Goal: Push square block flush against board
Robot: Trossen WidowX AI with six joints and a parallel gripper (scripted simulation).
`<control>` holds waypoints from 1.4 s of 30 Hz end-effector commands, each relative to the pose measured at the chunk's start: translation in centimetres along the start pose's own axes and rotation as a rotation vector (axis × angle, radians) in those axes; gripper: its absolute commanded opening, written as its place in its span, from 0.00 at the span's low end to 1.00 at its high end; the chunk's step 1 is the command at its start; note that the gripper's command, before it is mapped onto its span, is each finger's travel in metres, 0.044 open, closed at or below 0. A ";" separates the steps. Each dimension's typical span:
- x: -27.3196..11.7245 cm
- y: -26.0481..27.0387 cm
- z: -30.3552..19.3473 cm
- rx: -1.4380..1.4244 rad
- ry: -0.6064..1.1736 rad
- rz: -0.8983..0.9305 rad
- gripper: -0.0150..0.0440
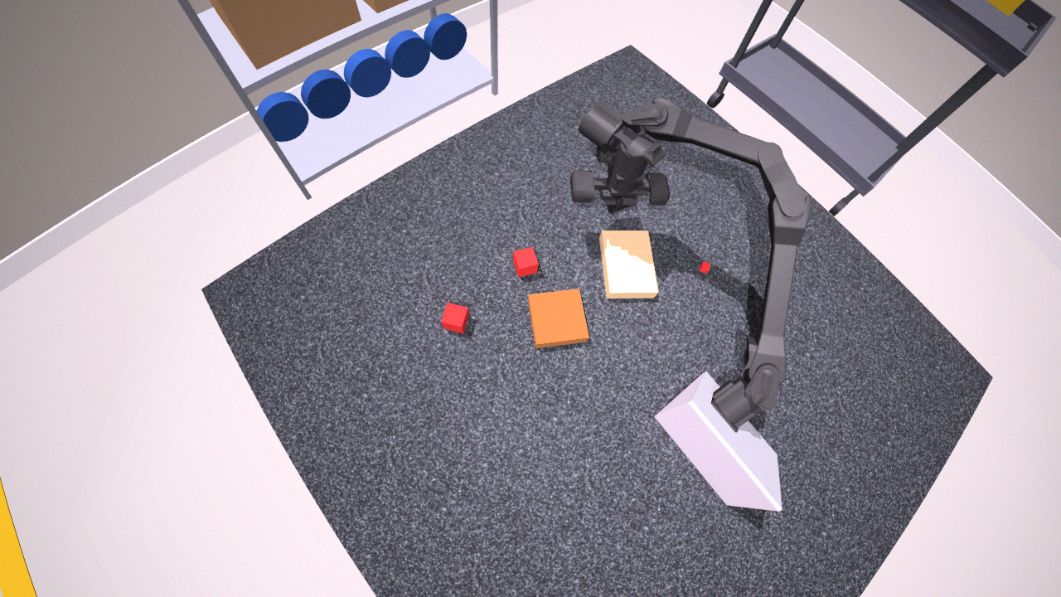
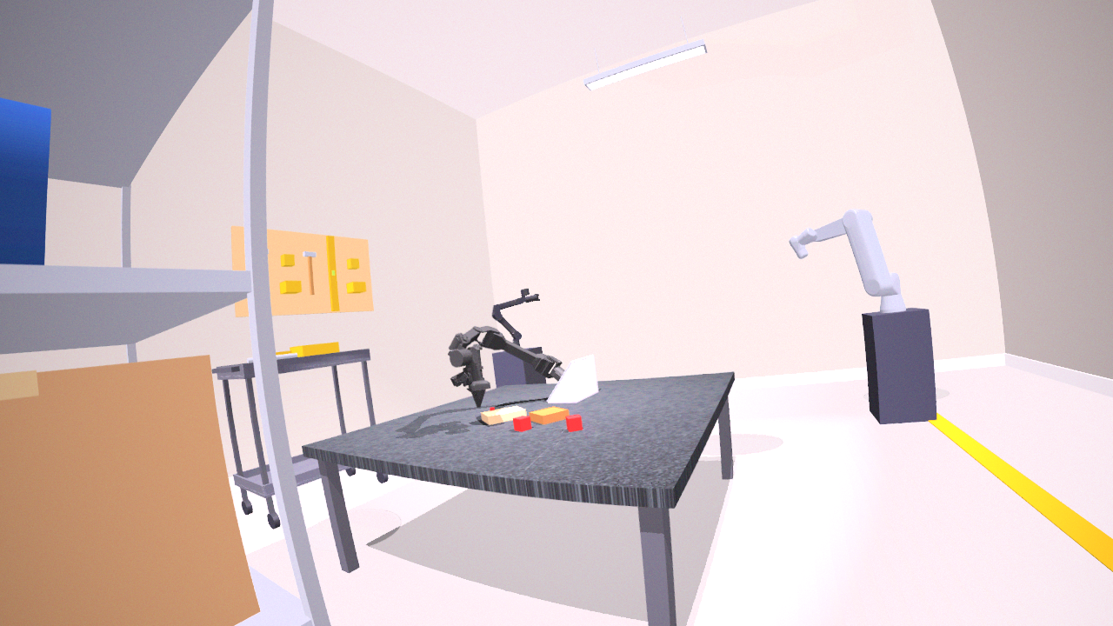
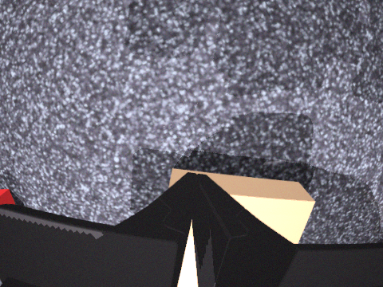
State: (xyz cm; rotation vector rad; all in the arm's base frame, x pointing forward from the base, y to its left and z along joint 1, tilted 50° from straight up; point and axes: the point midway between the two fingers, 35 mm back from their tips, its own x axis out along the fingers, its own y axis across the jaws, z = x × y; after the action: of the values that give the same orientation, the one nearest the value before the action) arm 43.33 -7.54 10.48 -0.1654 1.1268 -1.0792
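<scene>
The orange square block (image 1: 558, 317) (image 2: 549, 416) lies flat. The tan board (image 1: 630, 278) (image 2: 504, 416) (image 3: 283, 211) lies flat to its upper right in the top view. A gap separates them, and no side touches. My gripper (image 1: 617, 208) (image 2: 478, 405) (image 3: 195, 182) is shut and empty, pointing down just off the board's upper short end in the top view. In the wrist view the fingertips overlap that end and hide part of the board; whether they touch it is unclear. The block does not show in the wrist view.
One red cube (image 1: 525, 261) (image 2: 522, 423) is above the block in the top view, another red cube (image 1: 455, 317) (image 2: 574, 422) is left of it. A tiny red cube (image 1: 704, 267) (image 2: 491, 409) lies right of the board. A white wedge (image 1: 719, 453) (image 2: 576, 380) stands by the arm's base.
</scene>
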 end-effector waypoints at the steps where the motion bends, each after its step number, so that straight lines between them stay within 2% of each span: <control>1: 0.9 -0.1 0.3 -0.018 0.017 -0.005 0.25; 5: 5.2 -0.1 0.2 -0.017 0.016 -0.006 0.25; 7: 6.1 -0.2 0.2 -0.017 0.015 -0.007 0.25; 42: 6.0 0.0 -2.1 -0.018 0.017 -0.006 0.25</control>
State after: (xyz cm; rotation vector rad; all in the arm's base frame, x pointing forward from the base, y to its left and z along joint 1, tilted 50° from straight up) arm 42.18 -11.39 5.97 -0.1727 1.1438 -1.0748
